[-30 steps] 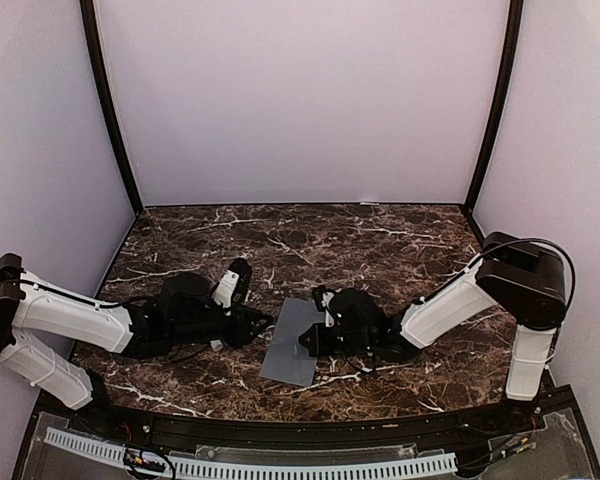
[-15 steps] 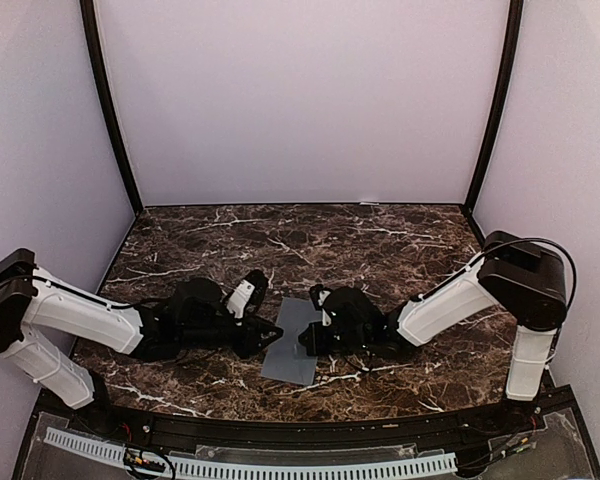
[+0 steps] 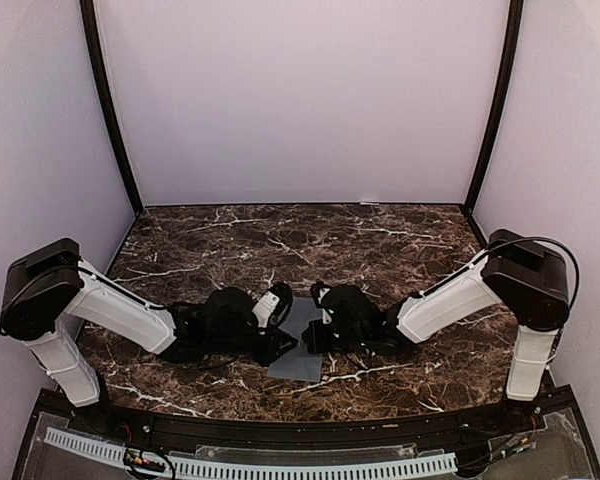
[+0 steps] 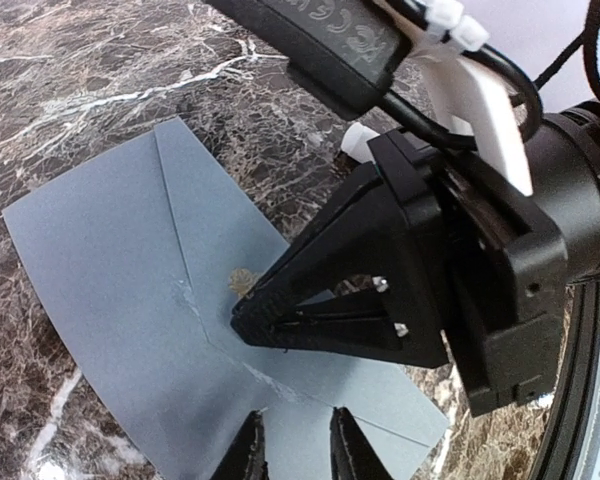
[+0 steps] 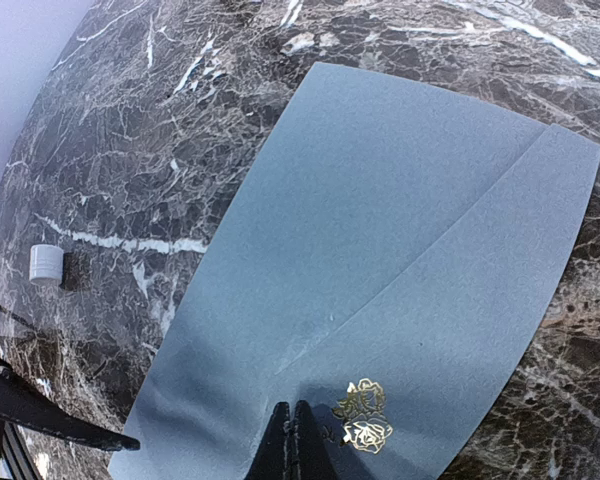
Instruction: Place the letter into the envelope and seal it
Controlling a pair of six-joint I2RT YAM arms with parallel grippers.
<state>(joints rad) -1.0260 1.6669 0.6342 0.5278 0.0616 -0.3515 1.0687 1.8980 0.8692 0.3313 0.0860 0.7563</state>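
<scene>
**Left arm closes in on the envelope**

Since the earlier frames the left arm has swung right across the worktop (image 3: 380, 240), and its left tool (image 4: 295, 458) now sits over the envelope's edge, facing the right tool (image 5: 292, 440). The right arm has barely shifted.

There is one envelope (image 5: 380, 230), grey-blue, lying flat on the dark marble between the two arms. Its diagonal fold lines meet near a single gold rose emblem (image 5: 363, 416), the only printed mark that can be made out.

The left tool's two fingers are spread by a narrow gap, with envelope paper showing between them. The right tool's fingers are pressed together, their tip resting on the envelope just beside the rose. One small white cylinder (image 5: 46, 263) stands on the worktop, well apart from the envelope.
</scene>
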